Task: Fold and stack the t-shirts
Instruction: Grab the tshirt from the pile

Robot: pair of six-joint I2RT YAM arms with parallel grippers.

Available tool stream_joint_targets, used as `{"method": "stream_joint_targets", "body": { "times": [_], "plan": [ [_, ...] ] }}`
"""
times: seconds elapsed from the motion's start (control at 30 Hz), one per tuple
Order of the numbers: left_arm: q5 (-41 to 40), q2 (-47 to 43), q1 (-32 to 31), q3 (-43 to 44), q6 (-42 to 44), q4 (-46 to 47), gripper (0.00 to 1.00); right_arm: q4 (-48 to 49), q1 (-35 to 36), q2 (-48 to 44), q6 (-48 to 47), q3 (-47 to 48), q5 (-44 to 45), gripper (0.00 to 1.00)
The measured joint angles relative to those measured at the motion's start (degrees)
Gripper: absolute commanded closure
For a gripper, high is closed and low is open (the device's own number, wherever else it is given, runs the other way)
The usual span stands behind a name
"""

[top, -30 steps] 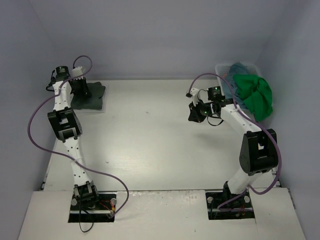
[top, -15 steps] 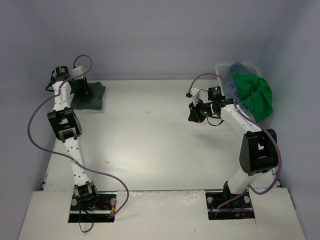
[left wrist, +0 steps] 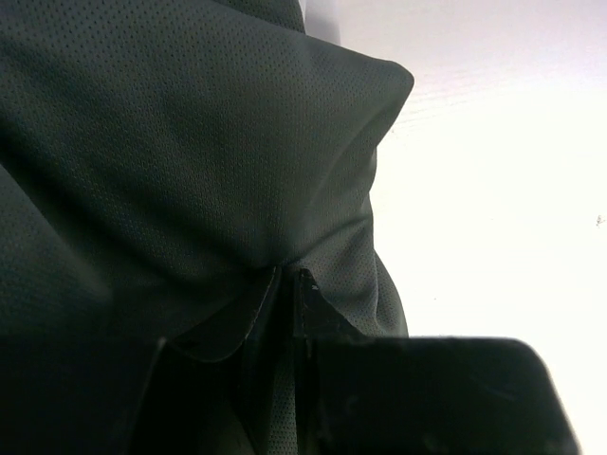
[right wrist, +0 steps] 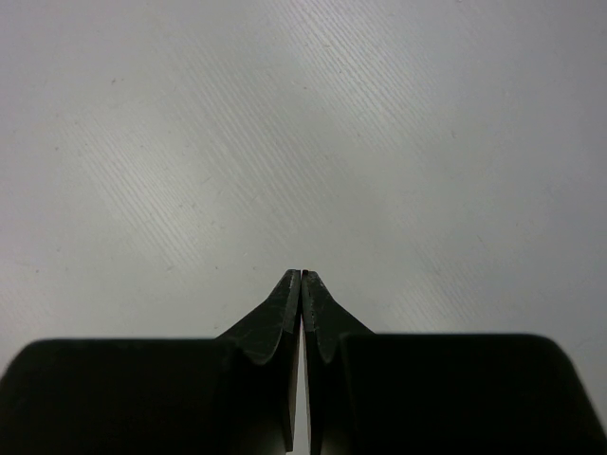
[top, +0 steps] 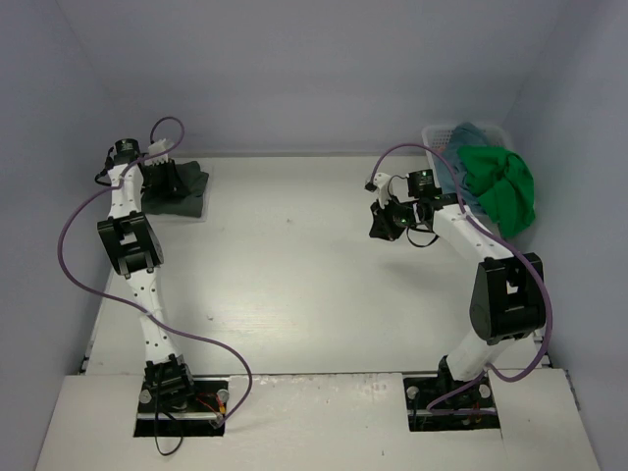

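The dark grey-green mesh-knit t-shirt lies bunched at the far left corner of the white table. Within the last second the left gripper has shifted slightly inward over the shirt. Its jaws are pinched on a fabric fold, so the shirt appears gripped for repositioning. The right gripper, closed and empty, hangs well apart over bare tabletop.

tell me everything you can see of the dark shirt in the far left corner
The dark grey-green t-shirt looks like matte, fine-mesh cloth. It lies in a low rumpled heap on the table. The left hand is shut on a pinch of it, and creases run to the grip. One rounded fold juts out.
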Motion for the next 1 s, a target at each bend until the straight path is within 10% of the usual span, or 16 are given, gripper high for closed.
{"method": "stream_joint_targets", "body": {
  "times": [1.0],
  "plan": [
    [-6.6,-8.3,1.5,-1.5,-6.2,7.9,0.93,0.0,0.0,0.0,0.0,0.0,0.0,1.00]
  ]
}}
